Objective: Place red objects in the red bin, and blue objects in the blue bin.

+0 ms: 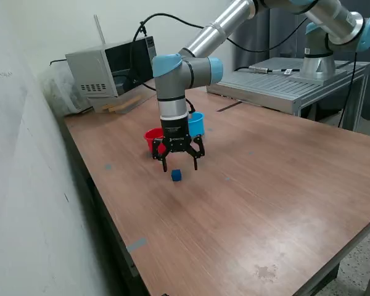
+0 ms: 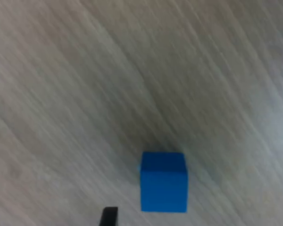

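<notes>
One small dark blue cube (image 1: pixel 176 176) (image 2: pixel 163 181) rests on the wooden table. My gripper (image 1: pixel 179 165) hovers just above and slightly behind it, fingers (image 1: pixel 164 164) spread open, nothing held. In the wrist view only the fingertips (image 2: pixel 108 216) show at the picture's edge, with the cube between their lines. The red bin (image 1: pixel 152 139) stands behind the gripper, partly hidden by it. The light blue bin (image 1: pixel 197 123) stands beside it toward the exterior view's right, partly hidden by the wrist. No red objects but the red bin show.
A grey microwave-like box (image 1: pixel 111 68) with cables sits at the table's back corner. A metal platform (image 1: pixel 290 83) carrying the arm's base adjoins the table at the exterior view's right. A wall runs along the exterior view's left.
</notes>
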`<control>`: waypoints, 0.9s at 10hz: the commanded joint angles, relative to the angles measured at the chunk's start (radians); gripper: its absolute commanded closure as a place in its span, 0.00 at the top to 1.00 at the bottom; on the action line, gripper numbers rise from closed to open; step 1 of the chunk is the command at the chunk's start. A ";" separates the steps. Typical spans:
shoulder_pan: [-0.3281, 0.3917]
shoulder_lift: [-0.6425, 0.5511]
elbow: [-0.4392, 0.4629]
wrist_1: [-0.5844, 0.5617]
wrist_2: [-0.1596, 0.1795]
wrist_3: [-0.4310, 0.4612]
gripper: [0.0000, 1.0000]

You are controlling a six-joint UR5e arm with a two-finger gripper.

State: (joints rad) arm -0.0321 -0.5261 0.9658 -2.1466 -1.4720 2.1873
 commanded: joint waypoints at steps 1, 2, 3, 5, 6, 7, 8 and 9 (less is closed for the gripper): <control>-0.014 0.052 -0.061 -0.001 -0.004 0.025 1.00; -0.023 0.054 -0.064 -0.003 -0.005 0.025 1.00; -0.034 0.054 -0.070 -0.003 -0.005 0.023 1.00; -0.043 0.061 -0.072 -0.003 -0.007 0.019 1.00; -0.043 0.063 -0.067 -0.001 -0.007 0.014 1.00; -0.043 0.063 -0.067 0.001 -0.007 0.012 1.00; -0.042 0.063 -0.061 -0.002 -0.007 0.011 1.00; -0.040 0.063 -0.058 -0.003 -0.004 0.011 0.00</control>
State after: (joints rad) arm -0.0719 -0.4656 0.9018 -2.1481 -1.4781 2.2017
